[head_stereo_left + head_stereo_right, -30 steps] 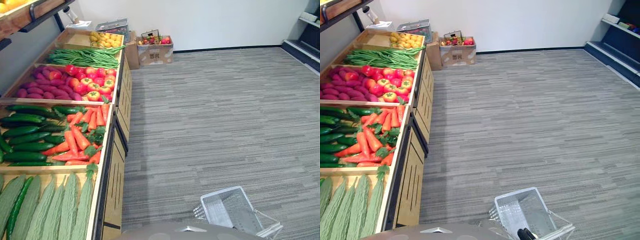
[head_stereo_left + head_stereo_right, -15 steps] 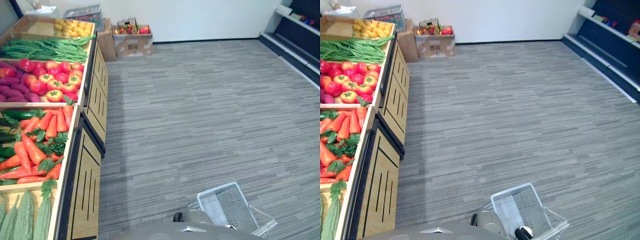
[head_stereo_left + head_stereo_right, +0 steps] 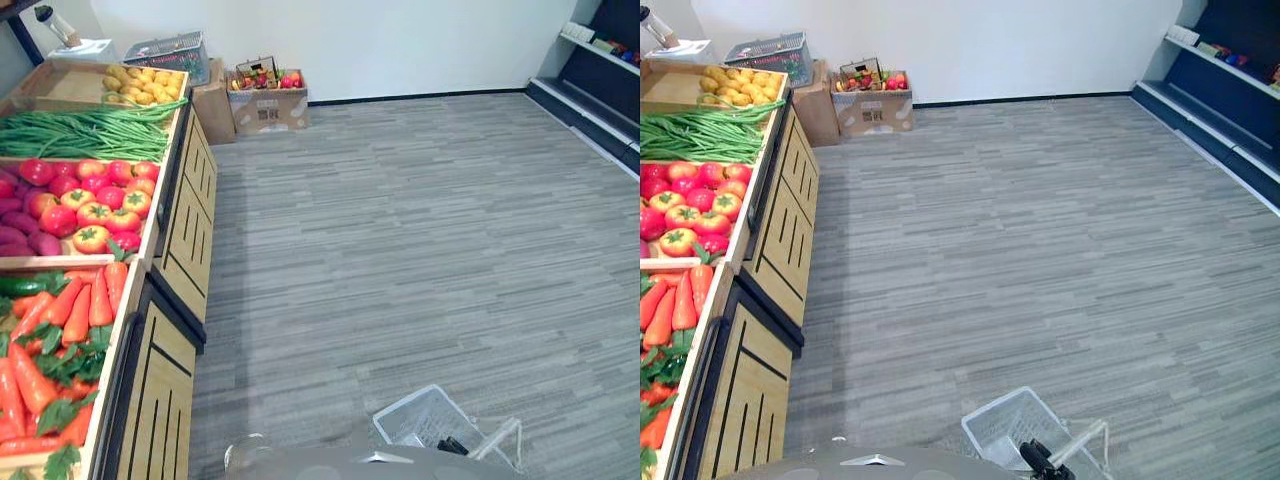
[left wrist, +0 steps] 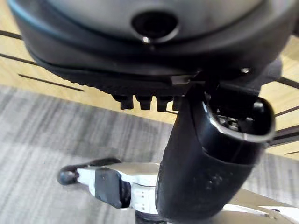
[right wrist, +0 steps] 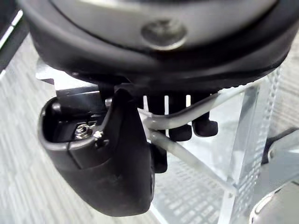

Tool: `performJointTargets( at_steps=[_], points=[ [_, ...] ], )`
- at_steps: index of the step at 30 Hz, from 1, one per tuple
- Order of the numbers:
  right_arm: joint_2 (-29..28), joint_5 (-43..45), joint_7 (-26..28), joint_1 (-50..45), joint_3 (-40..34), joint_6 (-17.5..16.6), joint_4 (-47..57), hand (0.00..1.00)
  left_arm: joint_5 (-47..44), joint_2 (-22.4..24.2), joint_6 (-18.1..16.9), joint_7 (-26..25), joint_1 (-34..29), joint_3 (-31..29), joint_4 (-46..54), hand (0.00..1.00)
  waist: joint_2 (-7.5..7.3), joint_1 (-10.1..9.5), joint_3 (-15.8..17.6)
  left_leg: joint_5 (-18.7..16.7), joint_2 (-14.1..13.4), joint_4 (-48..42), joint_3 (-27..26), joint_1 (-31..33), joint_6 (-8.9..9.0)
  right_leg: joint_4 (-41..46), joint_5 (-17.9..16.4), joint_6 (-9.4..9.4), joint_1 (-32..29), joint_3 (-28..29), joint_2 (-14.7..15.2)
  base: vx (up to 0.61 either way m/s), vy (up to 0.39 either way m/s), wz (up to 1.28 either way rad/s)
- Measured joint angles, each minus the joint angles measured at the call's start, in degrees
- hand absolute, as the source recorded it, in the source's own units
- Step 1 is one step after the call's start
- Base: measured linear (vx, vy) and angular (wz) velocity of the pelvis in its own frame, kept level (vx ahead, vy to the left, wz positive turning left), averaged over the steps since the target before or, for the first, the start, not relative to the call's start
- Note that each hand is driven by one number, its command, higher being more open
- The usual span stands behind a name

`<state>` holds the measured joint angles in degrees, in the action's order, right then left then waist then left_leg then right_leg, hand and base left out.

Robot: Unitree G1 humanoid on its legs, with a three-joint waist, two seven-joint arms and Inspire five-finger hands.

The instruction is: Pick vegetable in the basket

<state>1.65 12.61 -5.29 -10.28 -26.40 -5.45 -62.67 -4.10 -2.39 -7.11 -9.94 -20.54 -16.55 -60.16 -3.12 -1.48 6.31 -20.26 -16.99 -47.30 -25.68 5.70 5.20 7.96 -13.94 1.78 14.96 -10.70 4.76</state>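
Right hand [image 5: 117, 163]: fingers curled round the wire handle [image 5: 187, 117] of the basket [image 3: 1002, 428], carried low on the robot's right. Nothing visible in the basket.

Left hand [image 4: 205, 158]: fingers look curled in, gripping nothing. It hangs beside the wooden front of the stand [image 3: 165, 370].

All the vegetables lie on the robot's left, up on the stand. The carrots [image 3: 100, 300] are the closest bin, with tomatoes [image 3: 90, 195] beyond. The carrots' long axes run mostly away from the robot, along the stand.

Judgement: the free left hand is the nearer one. The pick calls for a reach up and leftward, closing across a carrot, then a cross-body carry to the basket.
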Motion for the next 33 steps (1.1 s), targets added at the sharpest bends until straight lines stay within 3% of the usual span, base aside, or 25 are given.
performJointTargets(
  at_steps=[1,2,3,4,5,7,11,15,21,25,27,29,31,32,33],
  points=[
    [0.3,-0.1,0.0,0.7,0.0,0.0,-0.3,0.00,-0.4,0.2,-0.6,0.2,0.2,0.0,0.1,1.00,0.23,-0.11,0.2,0.6,1.1,5.7,0.3,3.1,-0.07,-0.1,0.0,-0.25,0.8,0.0,0.9,0.28,0.296,-0.27],
    [0.7,-0.6,0.0,1.1,0.0,-0.3,-0.3,0.00,-0.9,0.5,-0.7,0.1,0.5,0.0,0.1,1.00,1.00,-0.18,0.4,5.0,2.3,15.1,2.1,4.8,-0.26,0.0,-0.2,-2.45,1.5,-0.3,1.4,0.30,0.320,-0.38],
    [1.0,-0.6,0.1,1.1,-0.1,-0.5,-0.3,0.00,-0.8,1.0,-0.8,0.1,0.7,0.0,0.0,1.00,1.85,-0.38,0.6,11.8,2.7,18.8,3.4,5.2,-2.93,0.1,-0.4,-3.99,1.8,-0.3,1.3,0.28,0.271,-0.33],
    [-0.1,-0.7,0.1,1.1,0.2,-0.4,-0.6,0.00,-0.8,0.1,-0.7,0.3,0.6,0.0,-0.3,1.00,0.97,-0.33,0.8,11.1,4.7,19.9,2.4,3.8,-3.28,-0.2,-0.9,-5.60,2.5,-1.1,2.9,0.21,0.169,-0.02],
    [-0.7,-1.0,0.4,1.1,1.1,-0.4,-0.6,0.00,0.1,-1.4,-0.7,-0.3,1.4,0.6,-0.4,1.00,-0.20,0.28,1.3,11.9,6.9,22.5,2.2,2.8,-3.91,-1.0,-0.5,-6.03,2.0,-2.1,3.8,0.19,0.163,0.13],
    [-1.4,-1.1,0.9,1.1,1.6,-0.5,-0.6,0.00,0.0,-1.8,-0.6,-0.2,2.1,0.9,-1.3,1.00,-0.86,0.20,2.2,12.3,9.2,23.5,2.9,2.4,-4.32,-3.4,0.2,-6.58,1.0,-2.8,3.4,0.10,0.112,0.28],
    [-1.0,-2.3,1.0,2.8,1.8,-1.2,-0.3,0.00,-0.1,-0.8,-0.6,0.2,3.3,0.9,-2.3,1.00,1.33,-1.43,3.1,12.8,10.4,25.7,3.3,-0.1,-5.01,-5.6,2.7,-7.82,3.3,-3.2,3.7,0.07,0.064,0.06],
    [-0.1,-3.3,1.0,2.8,2.2,-1.3,-0.1,0.00,0.0,-0.3,-0.6,0.7,3.3,1.0,-2.8,1.00,1.82,-1.34,3.1,16.9,12.3,33.0,3.3,-2.5,-4.60,-6.4,3.5,-8.54,3.0,-3.2,4.4,-0.02,-0.017,-0.04],
    [0.9,-3.2,0.9,2.9,2.1,-1.3,-0.1,0.00,0.1,-0.8,-0.6,0.6,3.3,3.0,-2.8,1.00,1.54,-1.38,3.0,22.4,16.4,44.1,3.1,-4.5,-5.25,-6.1,3.3,-8.92,-0.3,-2.9,6.3,-0.08,0.037,-0.01],
    [-0.9,-3.2,0.8,2.8,2.1,-1.0,-0.1,0.00,0.3,-2.6,-0.3,3.9,2.2,5.7,-2.8,1.00,-0.22,-1.53,2.0,23.8,19.5,50.0,2.2,-7.6,-6.56,-4.2,1.8,-10.36,-1.2,-1.8,8.6,0.00,0.129,-0.14],
    [-2.2,-3.2,0.7,2.2,1.7,-0.8,-0.1,0.00,0.4,-4.0,-0.2,5.8,1.5,7.1,-2.9,1.00,-1.82,-1.52,1.0,23.1,21.5,51.2,2.3,-8.6,-7.25,-2.1,0.4,-11.54,-1.7,-1.8,10.6,0.10,0.103,-0.08],
    [-2.5,-3.2,0.7,1.3,0.9,-0.8,-0.1,0.00,0.4,-4.5,0.0,7.0,1.2,7.6,-2.9,1.00,-2.27,-1.29,0.8,22.4,22.6,52.0,3.4,-9.9,-7.51,1.4,-0.1,-12.80,-2.1,-1.9,11.3,0.15,0.060,0.09],
    [-2.1,-3.1,0.7,1.0,0.5,-1.1,0.6,0.00,0.4,-4.3,0.1,6.6,0.8,7.7,-3.4,1.00,-0.91,-1.08,0.2,21.7,21.4,51.2,4.7,-10.5,-7.50,10.5,0.9,-14.12,-5.3,-2.0,11.0,0.19,0.049,0.31],
    [-1.6,-3.0,0.7,0.8,-0.4,-1.0,0.7,0.00,0.4,-4.2,0.1,5.8,0.8,7.7,-3.4,1.00,-0.85,-1.08,0.3,21.0,20.6,49.8,5.7,-11.0,-7.94,17.0,2.3,-13.76,-7.3,-1.9,11.0,0.23,0.047,0.46],
    [-1.6,-3.0,0.8,0.7,-0.5,-0.7,0.7,0.00,0.4,-4.0,0.1,5.0,0.6,7.7,-3.4,1.00,-0.44,-1.16,0.3,20.2,20.0,48.6,6.8,-11.8,-8.04,22.0,4.6,-12.13,-8.4,-1.9,11.0,0.20,0.035,0.45]
  ],
)
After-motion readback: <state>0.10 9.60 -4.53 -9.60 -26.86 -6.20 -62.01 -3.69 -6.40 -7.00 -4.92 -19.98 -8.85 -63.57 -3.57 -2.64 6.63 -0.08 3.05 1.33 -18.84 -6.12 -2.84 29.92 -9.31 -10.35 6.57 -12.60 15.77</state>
